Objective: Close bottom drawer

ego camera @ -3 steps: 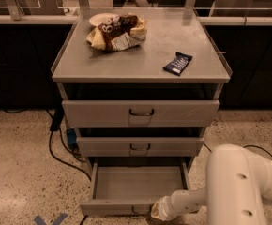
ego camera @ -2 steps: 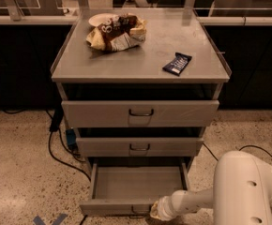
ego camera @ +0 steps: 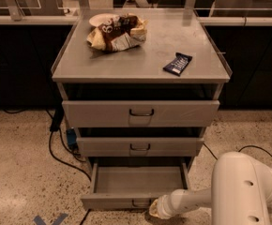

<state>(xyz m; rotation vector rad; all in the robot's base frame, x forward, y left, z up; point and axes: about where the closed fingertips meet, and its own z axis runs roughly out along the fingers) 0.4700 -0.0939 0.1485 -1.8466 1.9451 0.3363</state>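
In the camera view, a grey metal cart stands on a speckled terrazzo floor (ego camera: 18, 172), its flat grey tabletop (ego camera: 140, 55) seen from the front and above. At the tabletop's back left corner lies a small white round plate (ego camera: 100, 18). A heap of crumpled snack bags in brown, white and yellow (ego camera: 119, 32) touches the plate and partly covers it. Near the right edge, toward the front, a dark blue wrapped snack bar (ego camera: 177, 63) lies at a slant, well apart from the bags.

Below the front edge of the tabletop sit three drawers. The wide grey top drawer front (ego camera: 103, 114) and the narrower grey middle drawer front (ego camera: 173, 146) each stand slightly forward.

The bottom drawer (ego camera: 138, 181), a shallow grey metal tray, is pulled well out beneath them, its bare inside showing. Its small dark loop handle (ego camera: 140, 204) sits at the middle of the low front.

The pincer (ego camera: 154, 210) is low at that front, just right of the handle, at the tip of a white rounded arm (ego camera: 239, 191) coming in from the lower right. Whether the pincer is open or closed, I cannot tell.

Black cables (ego camera: 56, 149) trail over the floor left of the cart, below the tabletop's left edge.
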